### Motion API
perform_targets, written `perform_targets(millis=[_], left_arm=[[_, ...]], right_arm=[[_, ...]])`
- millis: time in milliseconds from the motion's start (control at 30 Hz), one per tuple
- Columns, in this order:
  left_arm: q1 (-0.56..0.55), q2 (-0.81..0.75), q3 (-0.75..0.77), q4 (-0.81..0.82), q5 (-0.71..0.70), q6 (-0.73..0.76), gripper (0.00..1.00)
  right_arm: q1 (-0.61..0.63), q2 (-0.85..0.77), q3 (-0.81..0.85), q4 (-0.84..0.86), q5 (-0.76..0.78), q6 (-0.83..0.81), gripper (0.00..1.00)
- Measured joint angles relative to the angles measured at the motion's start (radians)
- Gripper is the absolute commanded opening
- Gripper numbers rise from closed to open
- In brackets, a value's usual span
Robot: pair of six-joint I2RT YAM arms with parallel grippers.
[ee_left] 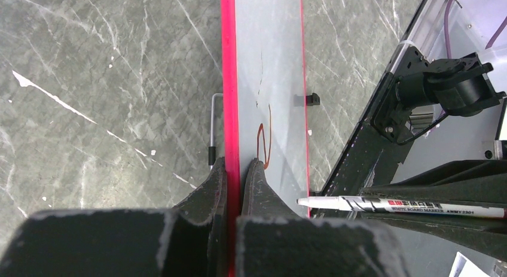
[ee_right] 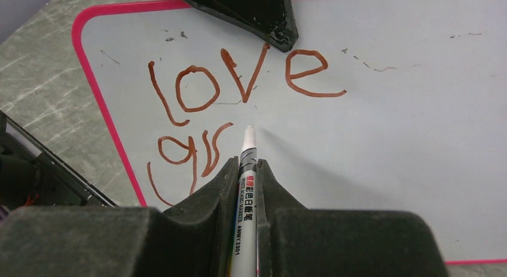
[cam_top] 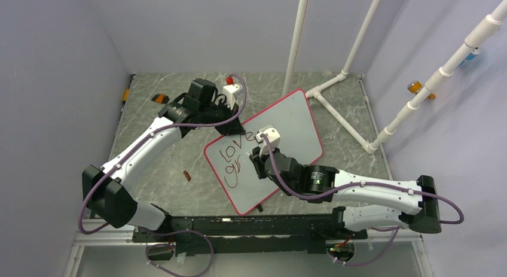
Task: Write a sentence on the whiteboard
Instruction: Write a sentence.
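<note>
Your right gripper [ee_right: 246, 168] is clenching a slim white marker pen [ee_right: 245, 199], its tip pointing just right of "gr". The dark red handwritten sentence [ee_right: 239, 79] is showing "love" above "gr" on the large white pink-framed whiteboard [ee_right: 388, 139], which is slanting above the grey marbled table [cam_top: 167, 163]. Farther off, your left gripper [ee_left: 235, 166] is clamping the board's frame edge.

I am seeing the whiteboard [ee_right: 388, 139] showing plain white inside a bright pink-red frame. The writing [ee_right: 239, 79] on it is running in dark red-brown strokes. The marker [ee_right: 247, 193] is showing a white barrel with black and red print. The table [ee_left: 107, 79] is showing grey stone with pale veins. My left gripper [ee_left: 236, 164] and right gripper [ee_right: 246, 164] are showing black.
</note>
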Motion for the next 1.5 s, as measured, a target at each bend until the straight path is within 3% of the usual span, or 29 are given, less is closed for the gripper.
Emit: perform_targets(millis=[833,1500], left_arm=[[0.000,0.000,0.000,-0.001,-0.001,-0.006,0.00],[0.001,0.000,0.000,-0.001,-0.002,-0.003,0.00]], right_arm=[[0.000,0.051,-0.013,0.002,-0.010,0.010,0.00],[0.001,-0.008,-0.111,0.029,-0.082,0.093,0.00]])
